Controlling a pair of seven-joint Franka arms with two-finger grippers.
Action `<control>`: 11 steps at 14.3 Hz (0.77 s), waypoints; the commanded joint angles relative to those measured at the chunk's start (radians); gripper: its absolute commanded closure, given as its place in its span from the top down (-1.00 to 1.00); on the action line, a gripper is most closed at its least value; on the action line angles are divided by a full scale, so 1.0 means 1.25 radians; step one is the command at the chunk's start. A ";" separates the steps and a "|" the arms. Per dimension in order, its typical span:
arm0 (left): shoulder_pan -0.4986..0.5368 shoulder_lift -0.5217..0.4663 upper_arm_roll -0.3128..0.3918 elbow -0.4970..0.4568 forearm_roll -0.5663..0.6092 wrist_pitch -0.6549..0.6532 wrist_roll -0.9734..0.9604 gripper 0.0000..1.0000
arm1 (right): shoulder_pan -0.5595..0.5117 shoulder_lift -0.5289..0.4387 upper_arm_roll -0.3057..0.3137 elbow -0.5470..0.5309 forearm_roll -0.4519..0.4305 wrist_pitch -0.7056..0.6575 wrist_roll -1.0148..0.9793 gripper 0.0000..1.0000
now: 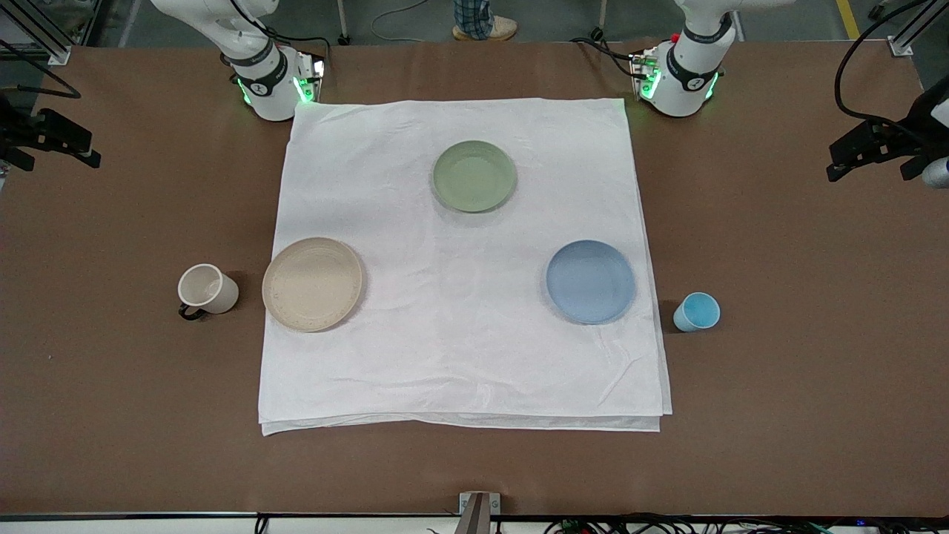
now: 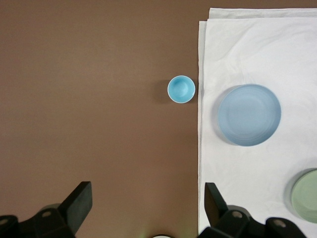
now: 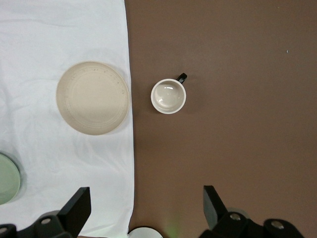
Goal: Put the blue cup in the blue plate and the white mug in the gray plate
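Cup [image 1: 697, 311] light blue, cyan inside. Mug [image 1: 207, 289] cream, handle black. Plates: blue [image 1: 591, 282], beige [image 1: 312, 284], pale green [image 1: 474, 176]. Cloth [image 1: 460, 356] white, table [image 1: 801, 386] brown.

White arms with black joint bands, green-lit bases [image 1: 270, 89], black cables and black pincer fingers [image 2: 79, 201].

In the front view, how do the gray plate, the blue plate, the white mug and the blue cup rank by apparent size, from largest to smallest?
1. gray plate
2. blue plate, only slightly smaller
3. white mug
4. blue cup

All four lie about equally near the camera, so the order is fair.
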 commanded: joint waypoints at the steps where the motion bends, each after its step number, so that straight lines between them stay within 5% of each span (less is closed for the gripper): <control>1: -0.007 -0.003 0.003 0.008 -0.002 -0.010 0.019 1.00 | 0.004 -0.014 -0.005 -0.006 0.008 -0.001 -0.010 1.00; 7: 0.003 0.056 0.005 -0.001 -0.011 0.024 0.020 1.00 | 0.002 0.035 -0.007 0.009 -0.001 0.005 -0.008 1.00; 11: -0.005 0.073 0.005 -0.172 -0.008 0.201 -0.002 1.00 | -0.021 0.223 -0.014 0.031 -0.052 0.249 -0.010 1.00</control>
